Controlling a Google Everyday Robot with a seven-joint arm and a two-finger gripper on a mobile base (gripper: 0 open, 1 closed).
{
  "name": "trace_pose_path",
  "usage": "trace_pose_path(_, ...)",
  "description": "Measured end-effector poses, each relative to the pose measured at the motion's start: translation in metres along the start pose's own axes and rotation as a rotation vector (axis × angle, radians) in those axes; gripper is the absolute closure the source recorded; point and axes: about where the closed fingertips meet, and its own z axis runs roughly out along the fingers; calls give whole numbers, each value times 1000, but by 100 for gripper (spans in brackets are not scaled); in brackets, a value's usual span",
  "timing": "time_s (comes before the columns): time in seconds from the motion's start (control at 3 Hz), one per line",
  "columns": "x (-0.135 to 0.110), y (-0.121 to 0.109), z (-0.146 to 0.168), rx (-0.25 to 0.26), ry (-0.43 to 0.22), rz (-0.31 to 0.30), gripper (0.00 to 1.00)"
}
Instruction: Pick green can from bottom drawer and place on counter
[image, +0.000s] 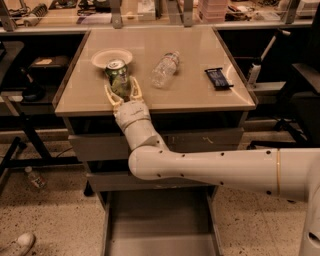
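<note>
1. The gripper (121, 89) is reaching in over the front edge of the counter (195, 47) and sitting around the lower half of the green can (117, 70). From where I am standing it is not clamping the can, only sitting loosely around it.
2. The can is standing upright near the counter's front left corner, just beside a white plate (101, 58). It seems to be resting on the top. The bottom drawer (160, 227) is hanging open underneath.
3. To my eye the set-down is what is going on, so the base should be sitting flat as the gripper opens.
4. The release is calling for an even opening, so that neither side is nudging the can over.
5. Pulling straight back toward the front edge is looking safest. Any push forward is risking the plate, while the water bottle (164, 69) is lying well apart to the right.
</note>
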Motion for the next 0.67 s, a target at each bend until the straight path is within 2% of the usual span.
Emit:
trace_pose_path(0.33,0,0,0,0,0,0,11)
trace_pose_path(0.67,0,0,0,0,0,0,0)
